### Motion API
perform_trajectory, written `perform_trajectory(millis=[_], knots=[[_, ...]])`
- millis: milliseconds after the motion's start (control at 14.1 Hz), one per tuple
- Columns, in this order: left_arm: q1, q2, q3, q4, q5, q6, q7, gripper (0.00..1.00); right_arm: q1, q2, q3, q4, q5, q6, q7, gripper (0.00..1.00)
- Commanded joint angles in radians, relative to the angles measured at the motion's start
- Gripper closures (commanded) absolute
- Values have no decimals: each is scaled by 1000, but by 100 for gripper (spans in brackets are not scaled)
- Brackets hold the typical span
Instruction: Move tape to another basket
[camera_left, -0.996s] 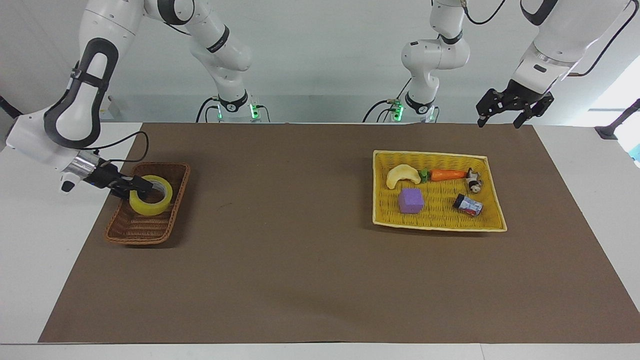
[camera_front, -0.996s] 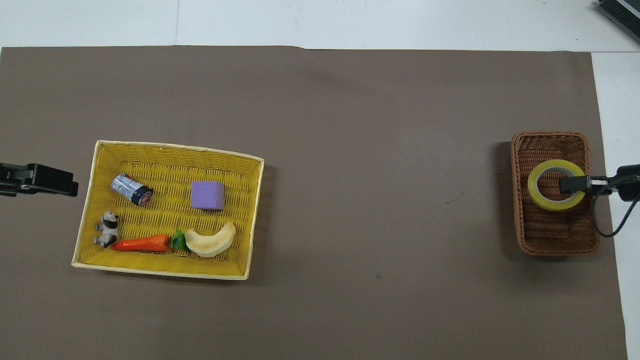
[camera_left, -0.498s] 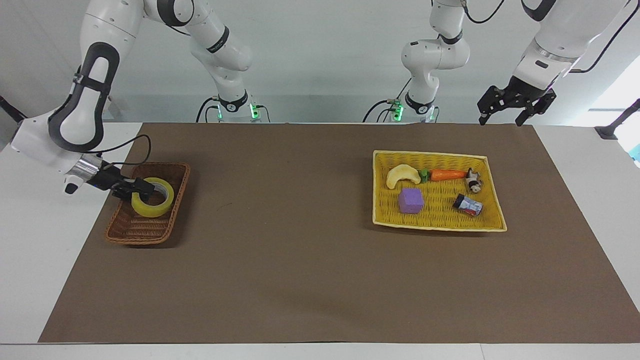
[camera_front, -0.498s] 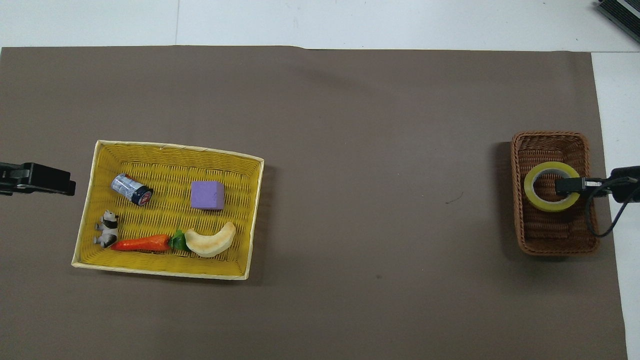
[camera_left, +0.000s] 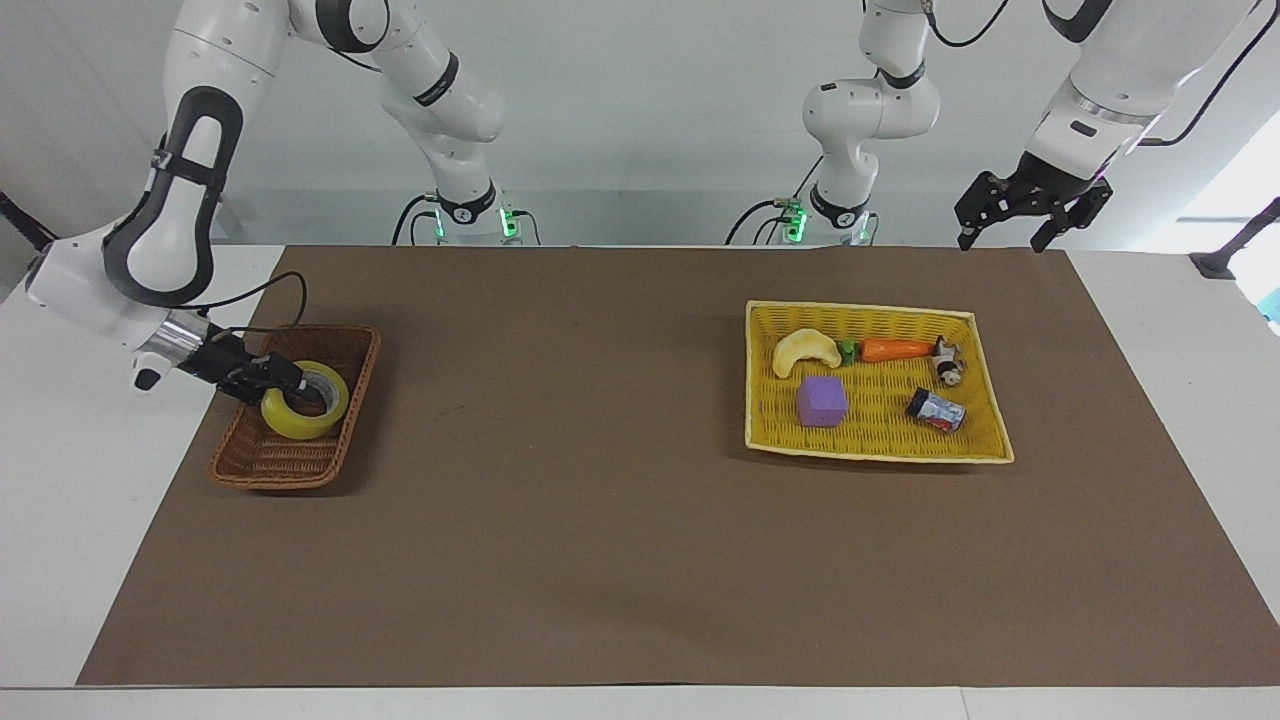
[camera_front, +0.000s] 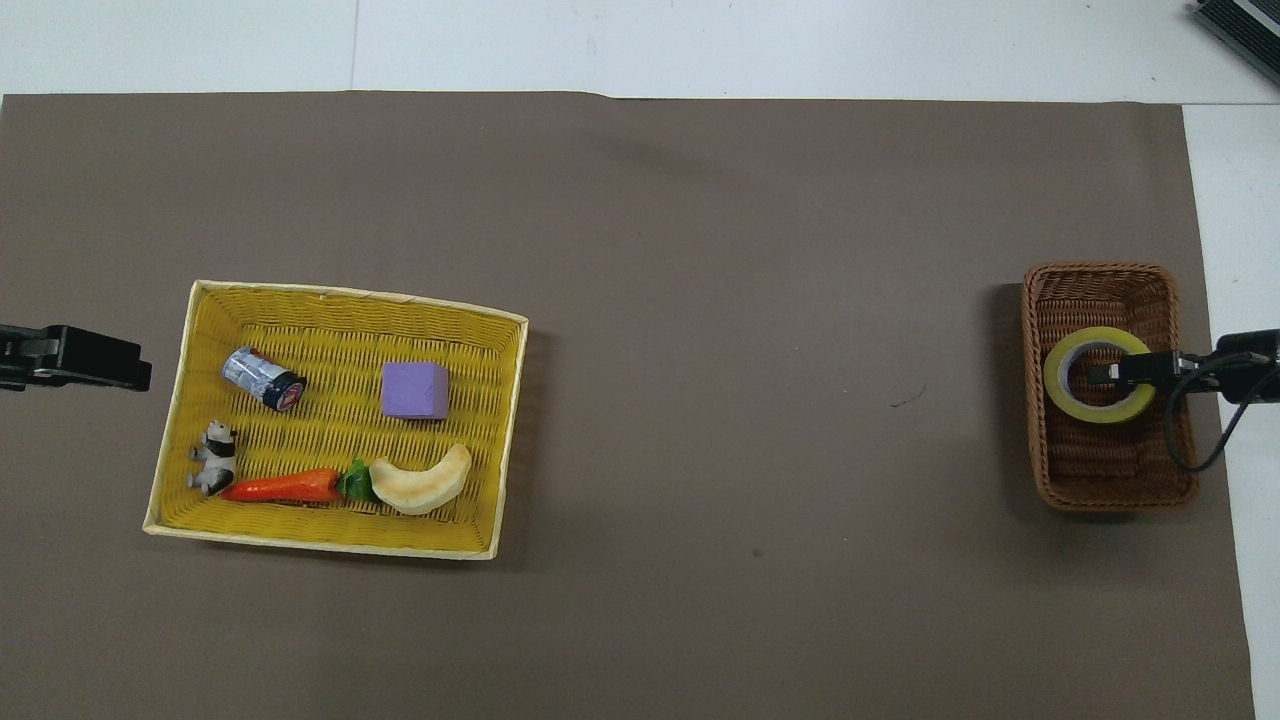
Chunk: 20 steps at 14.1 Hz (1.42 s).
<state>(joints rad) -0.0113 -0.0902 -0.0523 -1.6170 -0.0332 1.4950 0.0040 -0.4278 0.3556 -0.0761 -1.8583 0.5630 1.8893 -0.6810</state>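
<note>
1. The wide roll of see-through yellow sticky tape (camera_left: 292, 425) is inside the small dark brown woven basket (camera_left: 280, 457). The basket sits close to the edge of the tabletop (camera_left: 600, 450) at the right arm's end.
2. The right hand (camera_left: 292, 386) is down in the basket and is letting go of the tape. One finger is inside the hole and the other is outside, but they are opening and no longer pinch the side of the ring. Such a pinch is a good way to hold a ring, because the hand cannot fit around the whole roll.
3. The tape (camera_front: 1095, 413) is tipped a little. One side looks like it rests low in the basket (camera_front: 1110, 470). I cannot tell if it sits fully on the bottom.
4. I think the tape is in the right place now. The hand only needs to finish letting go and lift away slowly, so the finger does not drag the roll out.
5. The left hand (camera_left: 1000, 240) is wide and holds nothing. It waits up in the air over the middle of the tabletop's edge at the left arm's end. It stays out of the way there.
6. The big flat bright yellow woven tray (camera_left: 880, 454) sits toward the left arm's end. A purple cube (camera_left: 822, 401), a toy carrot (camera_left: 895, 349) and other small toys lie in the tray.
</note>
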Motion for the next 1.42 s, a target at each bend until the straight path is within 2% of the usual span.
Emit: perform_trajectory(millis=[0,356,569,996,1210,1352], knots=[[4,4,-1,16,15,-21,10,0,-8,-4,9,17,6,-4,17,0],[4,4,-1,16,15,-21,10,0,1,-7,18,112,-1,-12,20,0],[4,4,-1,16,15,-19,10,0,55,-24,15,177,-35,-1,23,0],[4,4,-1,16,15,-19,10,0,187,-35,13,330,-300,1,231,0],[4,4,-1,16,15,-21,10,0,259,-84,19,340,-458,-4,364,0],[4,4,-1,16,15,-21,10,0,308,-121,21,331,-500,-32,515,0]])
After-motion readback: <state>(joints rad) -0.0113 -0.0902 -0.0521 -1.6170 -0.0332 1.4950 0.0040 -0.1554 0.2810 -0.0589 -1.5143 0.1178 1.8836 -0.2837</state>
